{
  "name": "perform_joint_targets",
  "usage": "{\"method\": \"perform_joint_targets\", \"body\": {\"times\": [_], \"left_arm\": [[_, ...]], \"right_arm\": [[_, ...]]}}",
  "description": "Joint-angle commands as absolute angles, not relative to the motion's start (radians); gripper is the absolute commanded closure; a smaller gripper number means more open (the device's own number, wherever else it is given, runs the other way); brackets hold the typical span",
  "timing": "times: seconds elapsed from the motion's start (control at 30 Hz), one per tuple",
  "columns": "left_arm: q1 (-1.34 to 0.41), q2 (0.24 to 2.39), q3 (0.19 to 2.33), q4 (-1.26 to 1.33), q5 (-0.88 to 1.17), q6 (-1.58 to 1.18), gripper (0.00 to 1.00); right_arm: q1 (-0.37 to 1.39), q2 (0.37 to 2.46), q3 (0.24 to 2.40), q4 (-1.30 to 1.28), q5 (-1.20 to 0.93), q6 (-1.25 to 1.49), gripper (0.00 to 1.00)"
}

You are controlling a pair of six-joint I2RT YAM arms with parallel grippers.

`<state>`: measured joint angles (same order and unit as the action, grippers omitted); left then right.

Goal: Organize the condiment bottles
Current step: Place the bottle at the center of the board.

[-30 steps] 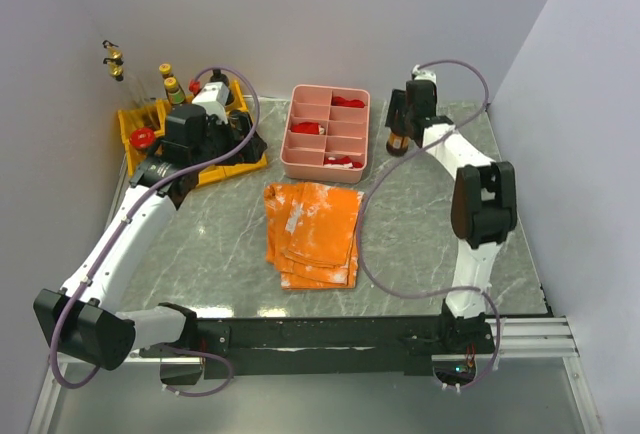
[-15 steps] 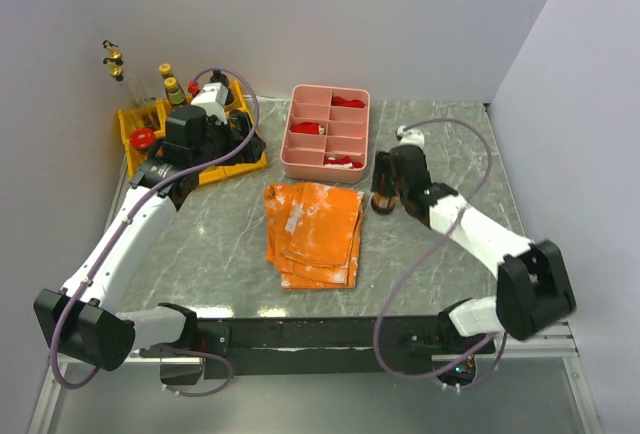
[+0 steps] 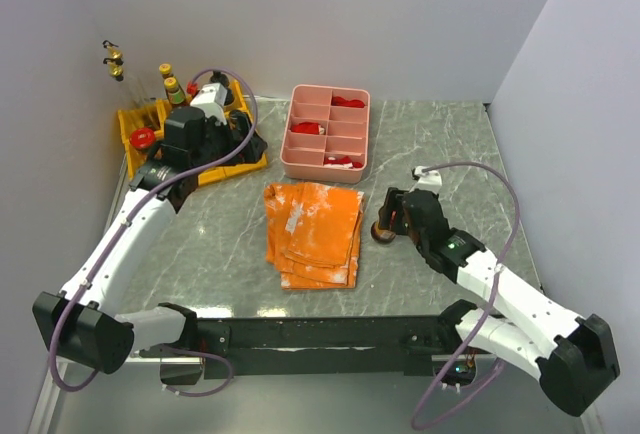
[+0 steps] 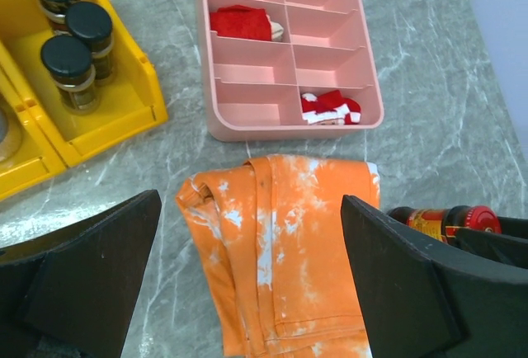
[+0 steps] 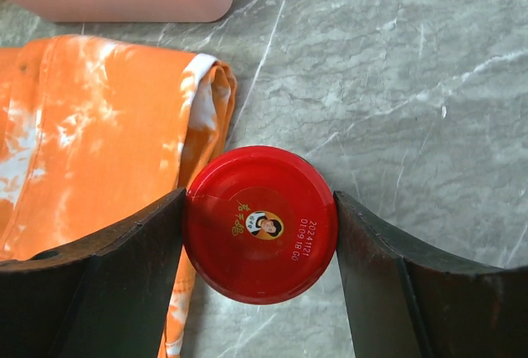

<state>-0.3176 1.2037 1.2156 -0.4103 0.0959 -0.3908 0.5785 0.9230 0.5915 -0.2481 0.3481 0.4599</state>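
Jar: red-capped jar (image 5: 259,224), one of the condiment bottles, sits just beside the right edge of the orange cloth (image 5: 91,135), its cap overlapping the cloth's fold from above; whether its base rests on the worktop (image 5: 412,69) I cannot tell.
Right tool: right tool (image 5: 259,234) is clamped on the jar, one finger on either side of the round cap.
Left tool: left tool (image 4: 247,280) is spread wide and holds nothing, up over the yellow bins (image 4: 124,123).
Other bottles: black-capped jars (image 4: 70,61) stand together in one bin.
Handling: probably glass with a full load, so stiff, breakable and fairly heavy for its size; the smooth cap rim looks slippery.
Where to hold: across the widest part of the cap, as now, or lower on the body for a firmer seat.
Risk: a knock on the hard worktop could crack it, so a soft set-down seems wise.
Change: a second ago the right arm held the jar at the back, beside the pink tray (image 4: 247,127); it has swung to the near side.
Unchanged: left arm has not moved.
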Motion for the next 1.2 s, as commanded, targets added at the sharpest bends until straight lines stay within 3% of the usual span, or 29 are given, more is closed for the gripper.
{"method": "perform_joint_targets", "body": {"times": [0.0,0.07,0.3,0.8,1.03,1.17], "left_arm": [[-0.321,1.213,1.223,-0.364,0.170,-0.414,0.04],[-0.324,1.218,1.226,-0.354,0.209,-0.429,0.04],[-0.390,1.207,1.267,-0.348,0.161,-0.451,0.03],[-0.819,1.331,1.240,-0.108,-0.078,-0.431,0.04],[-1.034,1.520,1.242,0.064,-0.260,-0.312,0.04],[-1.081,1.638,1.275,0.130,-0.259,-0.296,0.01]], "right_arm": [[0.594,0.878,0.574,-0.267,0.357,0.499,0.40],[0.595,0.865,0.590,-0.275,0.353,0.482,0.31],[0.595,0.831,0.666,-0.304,0.367,0.439,0.23],[0.594,0.637,0.828,-0.457,0.324,0.416,0.00],[0.595,0.470,0.882,-0.439,0.252,0.439,0.00],[0.595,0.365,0.887,-0.416,0.250,0.452,0.00]]}}
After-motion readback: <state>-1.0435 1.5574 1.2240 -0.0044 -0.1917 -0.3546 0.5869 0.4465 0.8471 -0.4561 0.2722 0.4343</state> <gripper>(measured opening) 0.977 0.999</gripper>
